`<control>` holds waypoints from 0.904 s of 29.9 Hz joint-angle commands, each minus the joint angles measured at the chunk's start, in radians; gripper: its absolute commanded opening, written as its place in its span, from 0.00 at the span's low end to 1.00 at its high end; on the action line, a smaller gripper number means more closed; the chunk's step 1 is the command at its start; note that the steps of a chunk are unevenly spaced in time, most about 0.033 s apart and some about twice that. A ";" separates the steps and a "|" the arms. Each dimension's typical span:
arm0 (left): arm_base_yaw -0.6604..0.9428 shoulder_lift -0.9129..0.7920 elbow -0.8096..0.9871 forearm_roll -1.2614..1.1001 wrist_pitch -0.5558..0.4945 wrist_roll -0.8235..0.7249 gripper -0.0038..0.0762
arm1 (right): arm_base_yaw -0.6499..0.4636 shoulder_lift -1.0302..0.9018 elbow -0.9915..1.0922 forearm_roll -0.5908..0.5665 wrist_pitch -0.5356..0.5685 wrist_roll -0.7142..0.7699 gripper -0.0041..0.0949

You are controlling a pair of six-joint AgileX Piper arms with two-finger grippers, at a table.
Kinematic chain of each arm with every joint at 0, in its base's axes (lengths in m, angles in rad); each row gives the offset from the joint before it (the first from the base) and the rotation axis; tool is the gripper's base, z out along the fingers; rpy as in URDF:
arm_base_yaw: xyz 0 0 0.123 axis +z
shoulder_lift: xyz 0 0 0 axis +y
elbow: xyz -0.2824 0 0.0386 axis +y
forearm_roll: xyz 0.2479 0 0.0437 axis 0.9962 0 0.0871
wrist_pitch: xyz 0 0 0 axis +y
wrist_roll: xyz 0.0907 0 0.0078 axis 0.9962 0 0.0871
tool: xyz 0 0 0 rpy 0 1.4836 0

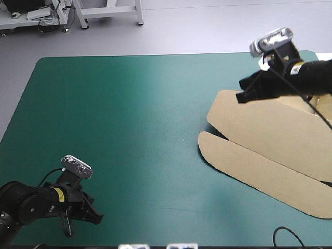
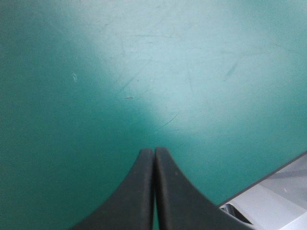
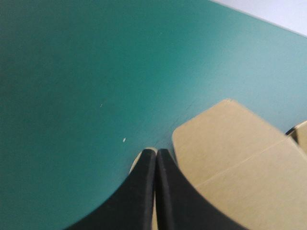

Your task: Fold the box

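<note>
Teal-green cover (image 1: 129, 129) spreads over the whole counter, and its near left part is bare apart from the left arm. The left gripper (image 1: 96, 217) sits low over the near left corner, well apart from the box. In the left wrist view, its black jaws are pressed together into one pointed arch (image 2: 153, 151). Only scuffed cover lies ahead of them, and the counter's edge shows off to one side.

Farther in, on the counter's right side, lies the box (image 1: 270, 140), an open carton of brown board that reaches to the right edge of the high view. A long flap with rounded ends points toward the middle of the counter. A broader panel behind it overlaps it and casts a thin shadow at the seam.

Farthest off, the right gripper (image 1: 243, 96) hangs at the far left corner of that broader panel. Its jaws are also closed tip to tip (image 3: 156, 152). In the right wrist view, a rounded flap of the box (image 3: 230, 153) lies just beside them. A sliver of board shows under them, beside one fingertip, and bare cover lies ahead of the tips. I cannot tell whether the jaws touch the board.
</note>
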 commanded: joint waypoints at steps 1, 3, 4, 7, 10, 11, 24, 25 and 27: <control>-0.007 -0.003 -0.023 -0.045 -0.076 0.003 0.04 | 0.042 -0.147 0.160 0.006 -0.012 -0.033 0.03; -0.007 -0.003 -0.021 -0.049 -0.110 0.003 0.04 | 0.046 -0.221 0.276 0.004 -0.060 -0.051 0.03; -0.007 -0.003 -0.018 -0.049 -0.126 0.003 0.04 | 0.046 -0.264 0.340 0.001 -0.112 -0.065 0.03; -0.007 -0.003 -0.016 -0.049 -0.145 0.003 0.04 | 0.046 -0.391 0.523 -0.002 -0.220 -0.089 0.02; -0.007 -0.003 -0.016 -0.047 -0.148 0.003 0.04 | 0.046 -0.506 0.671 -0.002 -0.276 -0.116 0.02; -0.007 -0.003 -0.016 -0.047 -0.153 0.003 0.04 | 0.046 -0.544 0.719 -0.002 -0.290 -0.123 0.02; -0.007 -0.050 0.136 -0.070 -0.308 0.046 0.04 | 0.046 -0.955 1.184 0.002 -0.467 -0.130 0.02; -0.007 -0.059 0.151 -0.070 -0.312 0.046 0.04 | 0.046 -0.973 1.203 0.002 -0.470 -0.128 0.02; -0.007 -0.079 0.177 -0.074 -0.319 0.046 0.04 | 0.046 -1.012 1.231 0.002 -0.470 -0.118 0.02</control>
